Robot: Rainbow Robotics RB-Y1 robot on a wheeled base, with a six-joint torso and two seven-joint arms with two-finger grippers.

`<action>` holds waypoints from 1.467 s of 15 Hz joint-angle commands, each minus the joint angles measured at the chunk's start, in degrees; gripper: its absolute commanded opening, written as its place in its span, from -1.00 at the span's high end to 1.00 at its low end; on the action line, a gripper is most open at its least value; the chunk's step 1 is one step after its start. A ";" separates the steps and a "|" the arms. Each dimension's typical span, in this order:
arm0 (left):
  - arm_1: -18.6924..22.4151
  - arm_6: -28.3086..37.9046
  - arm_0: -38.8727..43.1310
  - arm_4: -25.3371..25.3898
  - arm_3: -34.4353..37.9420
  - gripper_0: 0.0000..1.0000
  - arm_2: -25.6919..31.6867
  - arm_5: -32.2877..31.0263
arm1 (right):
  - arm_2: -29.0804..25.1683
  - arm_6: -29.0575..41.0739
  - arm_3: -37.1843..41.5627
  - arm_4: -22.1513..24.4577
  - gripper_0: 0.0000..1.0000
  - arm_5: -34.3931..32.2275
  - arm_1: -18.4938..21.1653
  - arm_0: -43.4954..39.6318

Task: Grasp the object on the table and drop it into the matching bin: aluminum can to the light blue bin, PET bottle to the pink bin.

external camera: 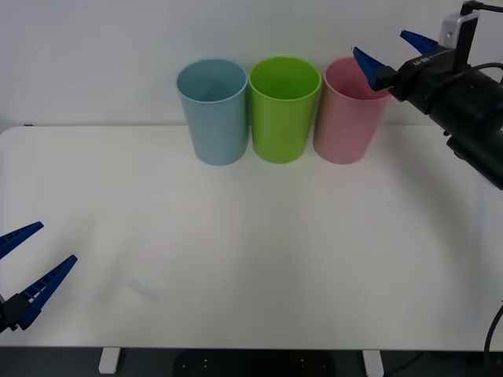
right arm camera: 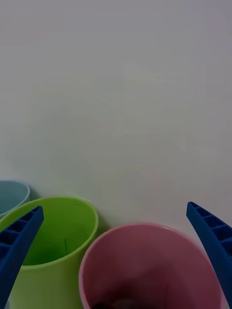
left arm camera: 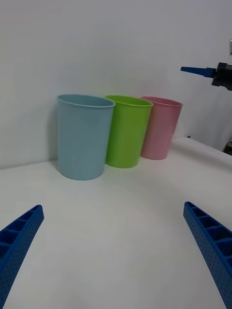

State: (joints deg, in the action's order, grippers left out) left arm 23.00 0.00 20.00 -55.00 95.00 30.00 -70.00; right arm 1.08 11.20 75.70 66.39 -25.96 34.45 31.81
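Above pink bin point(external camera: 348, 122), right tool point(external camera: 391, 53) spread.

My right gripper point(external camera: 393, 49) is raised high at the far right, arm stretched forward, jaws spread wide with nothing between them. My left gripper point(external camera: 27, 259) hangs low at the near left, jaws likewise apart.

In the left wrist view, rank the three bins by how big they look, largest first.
1. Light blue bin
2. Lime green bin
3. Pink bin
The blue one stands nearest this camera, so true sizes may well match.
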 commanded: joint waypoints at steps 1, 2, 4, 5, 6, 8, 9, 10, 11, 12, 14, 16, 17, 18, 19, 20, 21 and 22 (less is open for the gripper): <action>0.00 0.00 0.00 0.00 0.00 -1.00 0.00 0.00 | 0.06 0.14 4.98 -1.61 -1.00 -0.85 1.68 -4.91; 0.00 0.00 0.00 0.00 0.00 -1.00 0.00 0.00 | -0.03 0.14 6.56 -1.70 -1.00 -0.76 2.29 -7.02; 0.00 0.00 0.00 0.00 0.00 -1.00 0.00 0.00 | -0.21 -0.04 8.85 -1.70 -1.00 -1.11 2.91 -10.19; 0.00 0.00 0.00 0.00 0.00 -1.00 0.00 0.00 | -0.82 -0.13 10.43 -1.70 -1.00 -1.64 3.08 -12.29; 0.00 0.00 0.00 0.00 0.00 -1.00 0.00 0.00 | -1.61 -0.30 11.66 -1.79 -1.00 -2.69 3.17 -13.96; 0.00 0.00 0.00 0.00 0.00 -1.00 0.00 0.00 | -4.51 -0.30 13.33 -1.79 -1.00 -7.61 3.17 -17.39; 0.00 0.00 0.00 0.00 0.00 -1.00 0.00 0.00 | -5.65 -0.57 13.94 -1.88 -1.00 -9.46 3.26 -19.06; 0.00 0.00 0.00 0.00 0.00 -1.00 0.00 0.00 | -6.53 -1.09 14.74 -2.05 -1.00 -10.69 3.26 -20.82; 0.00 0.00 0.00 0.00 0.00 -1.00 0.00 0.00 | -7.59 -1.53 15.79 -2.14 -1.00 -11.75 3.17 -22.93; 0.00 0.00 0.00 0.00 0.00 -1.00 0.00 0.00 | -8.56 -2.06 16.84 -2.58 -1.00 -12.98 3.26 -25.04; 0.00 0.00 0.00 0.00 0.00 -1.00 0.00 0.00 | -10.66 -3.29 17.90 -2.93 -1.00 -16.76 3.17 -27.85; 0.00 0.00 0.00 0.00 0.00 -1.00 0.00 0.00 | -12.69 -5.75 18.43 -3.55 -1.00 -20.62 3.17 -30.58; 0.00 0.00 0.00 0.00 0.00 -1.00 0.00 0.00 | -13.21 -8.04 18.43 -4.16 -1.00 -21.76 3.17 -31.63; 0.00 0.00 0.00 0.00 0.00 -1.00 0.00 0.00 | -13.74 -9.62 18.51 -4.69 -1.00 -23.17 3.17 -32.60; 0.00 0.00 0.00 0.00 0.00 -1.00 0.00 0.00 | -14.71 -11.20 18.43 -4.95 -1.00 -25.46 3.17 -33.65; 0.00 0.00 0.00 0.00 0.00 -1.00 0.00 0.00 | -15.32 -11.38 18.43 -5.30 -1.00 -27.13 3.17 -34.44; 0.00 0.00 0.00 0.00 0.00 -1.00 0.00 0.00 | -16.20 -11.64 18.51 -5.74 -1.00 -29.24 2.91 -35.50; 0.00 0.00 0.00 0.00 0.00 -1.00 0.00 0.00 | -17.34 -11.90 18.43 -5.74 -1.00 -31.34 2.12 -36.29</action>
State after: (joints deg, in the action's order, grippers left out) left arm 23.00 0.00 20.00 -55.00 95.00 30.00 -70.00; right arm -15.47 -0.50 94.19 60.70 -55.80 37.08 -3.89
